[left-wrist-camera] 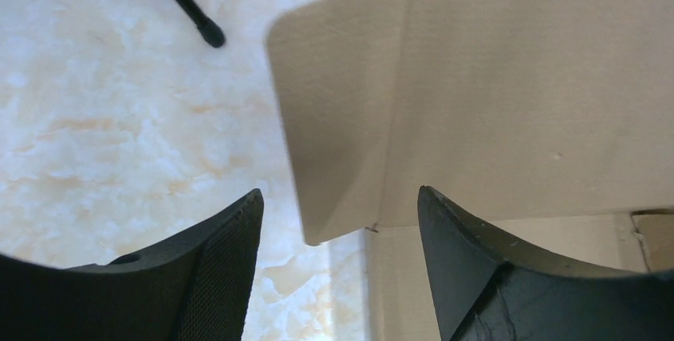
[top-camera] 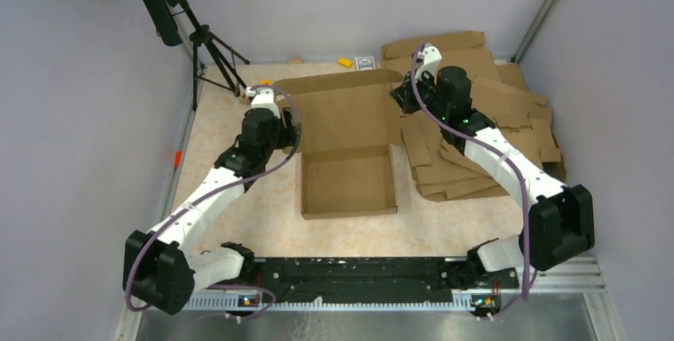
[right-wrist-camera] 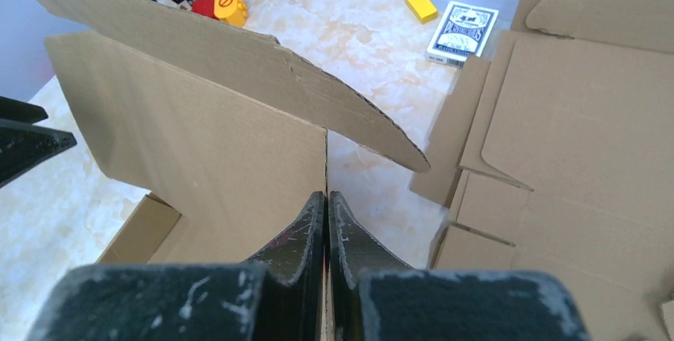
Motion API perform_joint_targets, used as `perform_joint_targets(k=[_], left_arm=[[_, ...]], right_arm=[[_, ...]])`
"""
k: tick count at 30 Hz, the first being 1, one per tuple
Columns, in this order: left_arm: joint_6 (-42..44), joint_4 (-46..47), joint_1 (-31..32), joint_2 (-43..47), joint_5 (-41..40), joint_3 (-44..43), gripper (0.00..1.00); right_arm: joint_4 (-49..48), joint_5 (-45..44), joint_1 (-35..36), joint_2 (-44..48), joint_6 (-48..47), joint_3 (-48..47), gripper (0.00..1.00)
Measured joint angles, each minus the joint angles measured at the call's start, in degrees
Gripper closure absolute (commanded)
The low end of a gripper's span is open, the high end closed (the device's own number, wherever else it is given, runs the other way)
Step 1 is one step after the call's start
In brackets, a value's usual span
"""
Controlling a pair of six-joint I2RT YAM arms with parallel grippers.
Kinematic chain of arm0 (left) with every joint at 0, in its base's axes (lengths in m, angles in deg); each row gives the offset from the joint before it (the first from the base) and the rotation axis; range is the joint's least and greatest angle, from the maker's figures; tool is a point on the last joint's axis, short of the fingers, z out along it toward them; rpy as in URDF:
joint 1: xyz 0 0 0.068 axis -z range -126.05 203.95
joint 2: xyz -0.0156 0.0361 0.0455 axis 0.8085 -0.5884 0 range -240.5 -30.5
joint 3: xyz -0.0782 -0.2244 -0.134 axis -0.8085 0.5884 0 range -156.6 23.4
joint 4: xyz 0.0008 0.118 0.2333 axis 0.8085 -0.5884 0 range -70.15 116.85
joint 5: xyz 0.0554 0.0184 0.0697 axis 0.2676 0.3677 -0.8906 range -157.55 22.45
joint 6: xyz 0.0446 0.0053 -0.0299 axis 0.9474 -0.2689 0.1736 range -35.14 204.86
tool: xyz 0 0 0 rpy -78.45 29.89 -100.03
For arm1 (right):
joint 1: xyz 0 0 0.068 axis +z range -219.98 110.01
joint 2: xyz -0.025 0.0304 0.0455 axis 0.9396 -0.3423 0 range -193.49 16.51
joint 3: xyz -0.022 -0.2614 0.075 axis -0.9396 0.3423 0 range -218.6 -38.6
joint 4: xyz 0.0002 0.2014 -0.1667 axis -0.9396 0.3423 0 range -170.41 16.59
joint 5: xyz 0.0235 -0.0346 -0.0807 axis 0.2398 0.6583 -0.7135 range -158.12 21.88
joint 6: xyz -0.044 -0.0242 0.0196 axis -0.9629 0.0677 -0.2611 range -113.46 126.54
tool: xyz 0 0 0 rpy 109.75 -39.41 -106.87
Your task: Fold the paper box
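paper box: plain brown corrugated, tray walls raised, lid upright | right gripper pinches lid's side edge | left gripper spread at lid's flap corner

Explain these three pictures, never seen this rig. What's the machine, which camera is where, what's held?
Two robot arms are bolted to the near edge of a table. The wide picture looks down from above and behind them. The other two come from cameras on each wrist, so the black shapes at the bottom are that arm's fingers. In the middle lies the paper box, half folded: a shallow tray with its lid panel standing up behind. The right gripper is shut on that panel's side edge. The left gripper is open, with the lid's corner flap in front of it, not gripped. To the right is a pile of flat cardboard blanks. Farther back are a card deck and a yellow block.
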Motion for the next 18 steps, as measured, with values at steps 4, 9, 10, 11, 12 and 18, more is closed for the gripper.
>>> perform_joint_targets(k=[4,9,10,11,12,18], left_arm=[[0.3,-1.6,-2.9,1.2,1.2,-1.3,0.18],[2.4,-1.3,-6.1,5.3,6.1,-1.1,0.18],[2.6,-0.9,-6.9,5.6,7.3,-1.1,0.19],[2.6,-0.1,-8.5,5.6,9.8,-1.1,0.19],[2.6,0.4,-9.4,5.6,11.3,-1.1,0.19],[2.1,0.8,-12.7,0.4,18.1,-4.1,0.2]], right_arm=[[-0.3,0.0,0.0,0.6,-0.7,0.0,1.0],[-0.2,0.2,0.0,0.6,-1.3,0.0,1.0],[-0.2,0.2,0.0,0.6,-1.3,0.0,1.0],[-0.2,0.3,0.0,0.6,-1.3,0.0,1.0],[-0.2,0.3,0.0,0.6,-1.3,0.0,1.0],[-0.2,0.9,0.0,0.6,-1.3,0.0,1.0]])
